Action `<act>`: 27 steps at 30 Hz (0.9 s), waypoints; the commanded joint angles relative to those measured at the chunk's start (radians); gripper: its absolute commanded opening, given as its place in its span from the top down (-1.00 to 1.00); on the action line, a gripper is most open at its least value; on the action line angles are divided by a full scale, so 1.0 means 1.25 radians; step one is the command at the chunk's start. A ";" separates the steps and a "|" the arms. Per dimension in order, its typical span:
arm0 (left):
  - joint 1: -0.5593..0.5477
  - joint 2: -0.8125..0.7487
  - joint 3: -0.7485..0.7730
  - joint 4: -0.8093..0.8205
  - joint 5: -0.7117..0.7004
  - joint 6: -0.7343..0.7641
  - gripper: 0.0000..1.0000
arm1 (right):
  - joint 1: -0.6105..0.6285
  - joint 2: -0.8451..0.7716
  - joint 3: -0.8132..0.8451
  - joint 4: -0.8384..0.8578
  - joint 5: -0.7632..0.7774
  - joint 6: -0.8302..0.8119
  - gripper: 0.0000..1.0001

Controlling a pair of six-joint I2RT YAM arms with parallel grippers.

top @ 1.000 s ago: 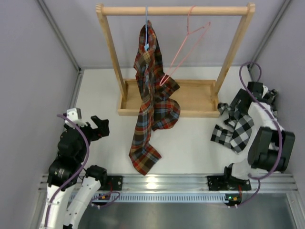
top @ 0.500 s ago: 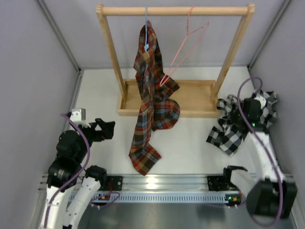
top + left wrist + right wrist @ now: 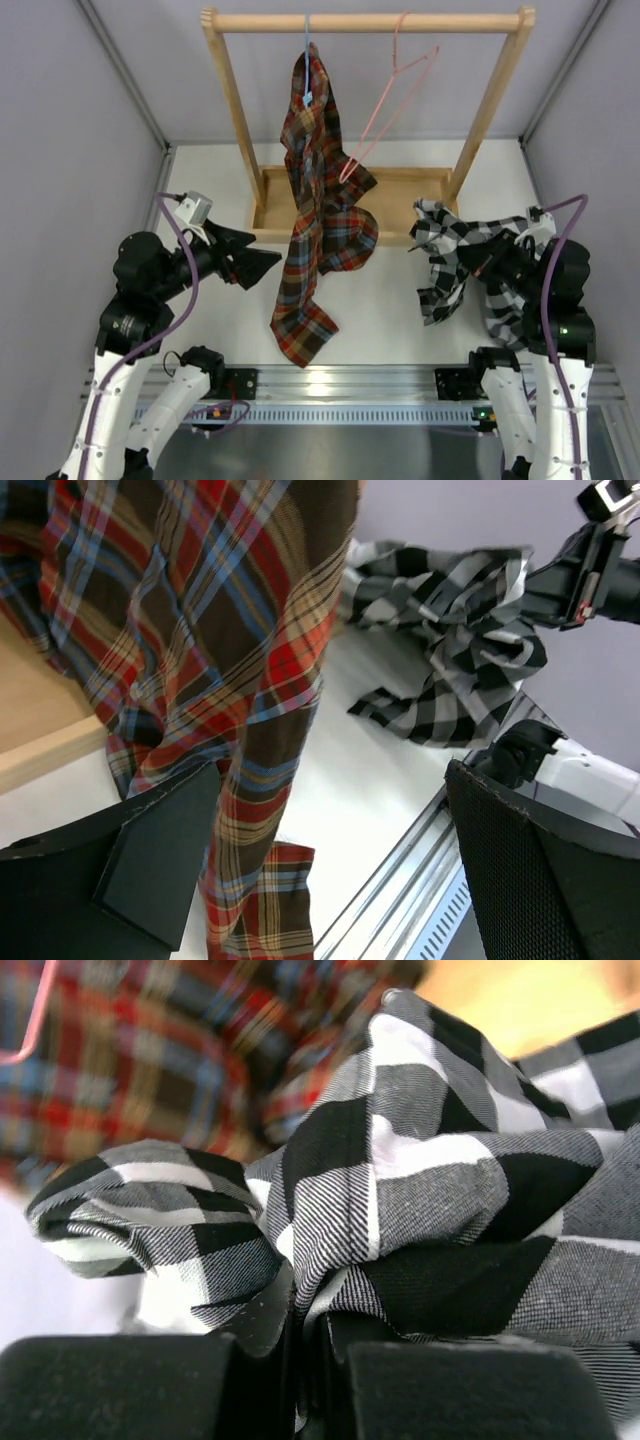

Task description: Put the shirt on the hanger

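Shirt between jaws of right gripper

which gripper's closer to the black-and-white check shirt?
Right. The right gripper is shut on the black-and-white check shirt; the left gripper sits open to the left of the hanging tartan shirt.

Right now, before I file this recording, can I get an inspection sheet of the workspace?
Surface: white table, with a wooden rack standing at its far side.
Job's things: checked shirt bunched and held up by the right arm; pink hanger hangs empty on the rack's bar.
Clutter: tartan shirt on a blue hanger, trailing onto the table.
Grippers: left gripper open, fingers near the tartan shirt; right gripper shut on the checked shirt.
Cables: purple cables loop along both arms.
Surroundings: grey walls; metal rail at the near edge.
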 commanded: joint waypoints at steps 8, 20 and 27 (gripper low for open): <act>-0.003 0.095 0.141 0.143 0.190 -0.081 -0.96 | 0.083 -0.012 -0.041 0.036 -0.318 0.051 1.00; -0.688 0.304 0.176 0.138 -0.652 0.044 -0.96 | 0.133 0.128 0.072 -0.160 -0.030 -0.189 1.00; -0.693 0.316 0.210 0.137 -0.712 0.036 -0.96 | 0.463 0.158 -0.107 0.050 0.068 -0.017 0.64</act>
